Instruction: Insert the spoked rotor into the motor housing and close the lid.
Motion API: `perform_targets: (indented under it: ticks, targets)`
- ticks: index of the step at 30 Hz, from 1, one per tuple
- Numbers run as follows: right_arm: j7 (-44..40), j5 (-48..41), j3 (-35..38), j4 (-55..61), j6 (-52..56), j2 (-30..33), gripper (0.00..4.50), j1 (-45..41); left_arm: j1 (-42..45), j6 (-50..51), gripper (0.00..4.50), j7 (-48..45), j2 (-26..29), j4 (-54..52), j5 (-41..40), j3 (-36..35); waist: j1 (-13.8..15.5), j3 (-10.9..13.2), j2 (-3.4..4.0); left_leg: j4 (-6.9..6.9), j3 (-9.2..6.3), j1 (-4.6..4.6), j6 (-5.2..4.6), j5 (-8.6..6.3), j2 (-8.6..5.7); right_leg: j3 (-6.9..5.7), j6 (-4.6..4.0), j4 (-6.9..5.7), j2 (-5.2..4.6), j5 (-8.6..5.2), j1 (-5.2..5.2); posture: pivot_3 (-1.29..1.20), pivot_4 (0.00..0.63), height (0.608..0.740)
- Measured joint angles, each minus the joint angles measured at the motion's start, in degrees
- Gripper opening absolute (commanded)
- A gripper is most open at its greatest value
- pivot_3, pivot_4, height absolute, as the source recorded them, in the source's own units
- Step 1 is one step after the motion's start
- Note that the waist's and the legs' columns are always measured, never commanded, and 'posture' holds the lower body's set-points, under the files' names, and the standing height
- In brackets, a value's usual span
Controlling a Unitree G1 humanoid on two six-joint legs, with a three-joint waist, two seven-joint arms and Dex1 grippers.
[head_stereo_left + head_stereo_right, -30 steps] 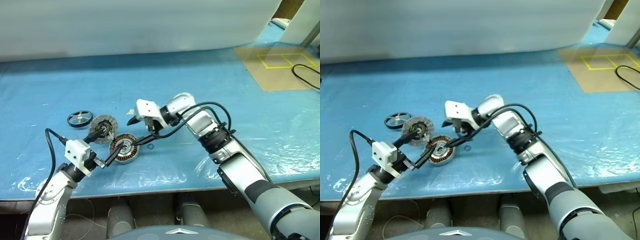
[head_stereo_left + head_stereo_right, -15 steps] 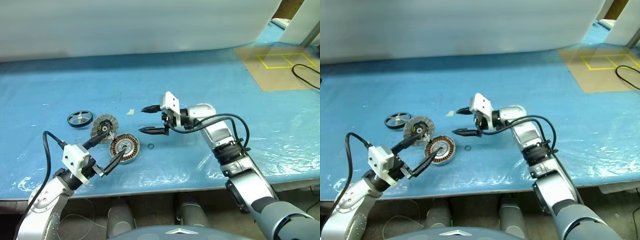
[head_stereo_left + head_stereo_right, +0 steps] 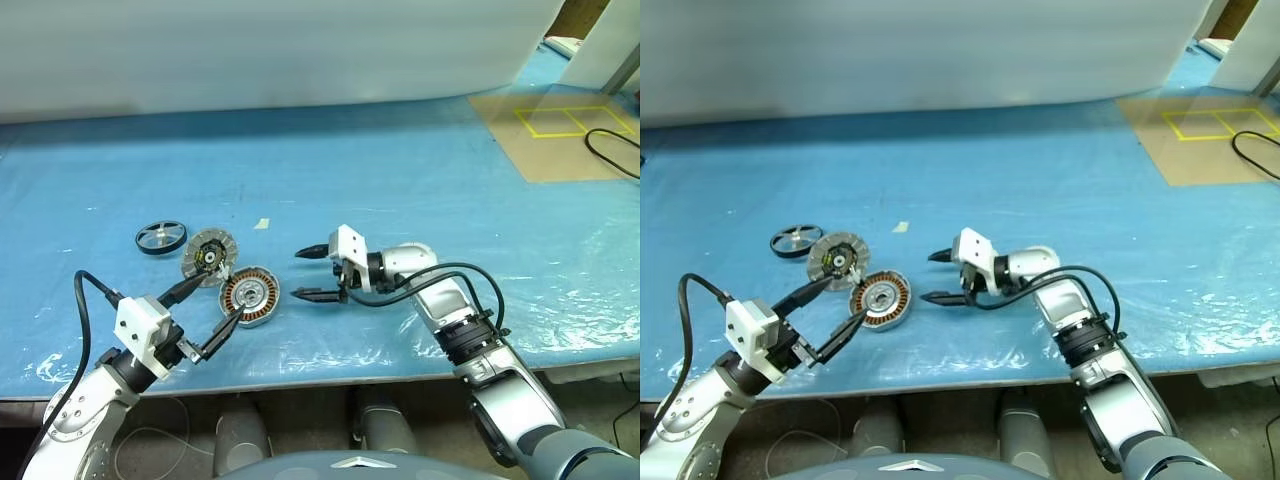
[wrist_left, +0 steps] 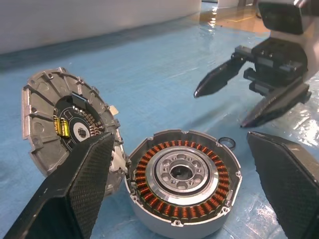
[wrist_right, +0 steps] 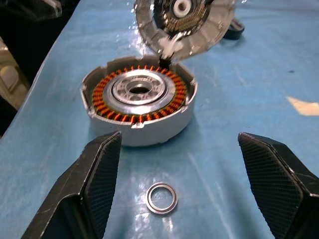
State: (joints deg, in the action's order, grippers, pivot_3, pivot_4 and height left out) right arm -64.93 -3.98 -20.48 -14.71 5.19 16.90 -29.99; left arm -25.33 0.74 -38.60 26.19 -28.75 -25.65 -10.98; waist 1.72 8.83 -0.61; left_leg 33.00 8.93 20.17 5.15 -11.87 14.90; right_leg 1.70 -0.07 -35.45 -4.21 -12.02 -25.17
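Observation:
The motor housing (image 3: 250, 295), a round shell with copper windings, lies on the blue table (image 3: 400, 180). The lid (image 3: 208, 257) stands tilted, its edge leaning on the housing's far-left side, its ribbed face (image 4: 65, 124) towards me. The spoked rotor (image 3: 160, 238) lies flat to the left of the lid. My left gripper (image 3: 222, 297) is open just in front of the housing, one finger at each side. My right gripper (image 3: 297, 274) is open and empty, pointing left at the housing (image 5: 138, 99) from its right, a short gap away.
A small metal ring (image 5: 162, 198) lies on the table between the right fingers, close to the housing. A scrap of beige tape (image 3: 261, 223) sits behind. Far right are a brown board with a yellow square (image 3: 560, 135) and a black cable (image 3: 612, 152).
My right gripper has swung away from above the housing, to the right, and dropped a little, staying open. My left gripper has drawn back a little toward the front edge.

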Motion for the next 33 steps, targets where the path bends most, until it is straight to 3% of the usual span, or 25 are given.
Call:
perform_targets:
  ticks: [22, 25, 33]
  targets:
    - [1.24, 6.62, -4.51, -1.5, -4.09, 2.67, 3.92, 0.83, -1.89, 1.74, 4.5, 1.17, 0.14, -2.56, -0.04, -0.44, -0.08, 0.0, -0.01, 0.0, 0.0, -0.02, 0.0, 0.0, -0.01, 0.0, 0.01, 0.03, 0.0, 0.0, 0.02, 0.0, 0.15, 0.74]
    - [1.21, 6.91, -5.08, -1.53, -4.11, 2.68, 3.36, 0.48, -1.86, 1.74, 4.5, 1.2, 0.14, -2.55, -0.05, -0.44, -0.09, 0.0, -0.01, 0.0, 0.0, -0.03, 0.0, 0.0, -0.01, 0.0, 0.01, 0.02, 0.0, 0.0, 0.03, 0.0, 0.15, 0.74]
    - [1.08, 6.82, -5.71, -1.71, -3.3, 2.42, 0.69, 0.41, -2.03, 1.73, 4.5, 1.45, 0.14, -2.56, -0.04, -0.46, -0.14, 0.0, -0.01, 0.0, 0.0, -0.06, 0.0, -0.01, -0.01, 0.01, 0.01, 0.01, -0.01, 0.0, 0.06, 0.0, 0.15, 0.74]
